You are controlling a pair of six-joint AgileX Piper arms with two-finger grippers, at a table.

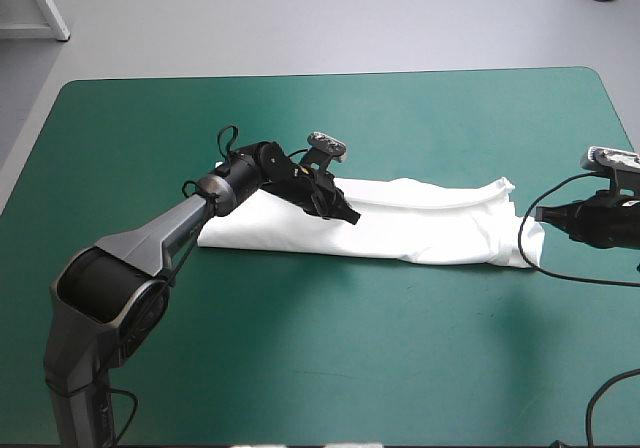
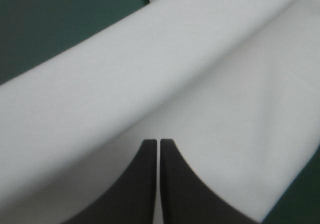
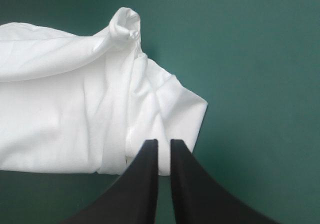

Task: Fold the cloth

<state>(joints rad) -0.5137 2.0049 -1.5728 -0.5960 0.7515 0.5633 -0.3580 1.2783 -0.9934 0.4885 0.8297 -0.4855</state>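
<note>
A white T-shirt (image 1: 420,230), folded into a long band, lay across the middle of the teal-green table (image 1: 300,378), its long axis running towards the left and right edges. The left gripper (image 1: 348,214) hung over the band's left half, black fingers closed together. The right gripper (image 1: 527,232) hung over the band's right end, fingers all but closed, holding no cloth. No writing or label showed.

Broad flat tabletop (image 1: 400,368), teal-green cover, rounded far corners. Beyond its far edge: smooth pale grey floor (image 1: 300,18), evenly lit. Slanted white frame piece (image 1: 45,3) off its far-left corner.
</note>
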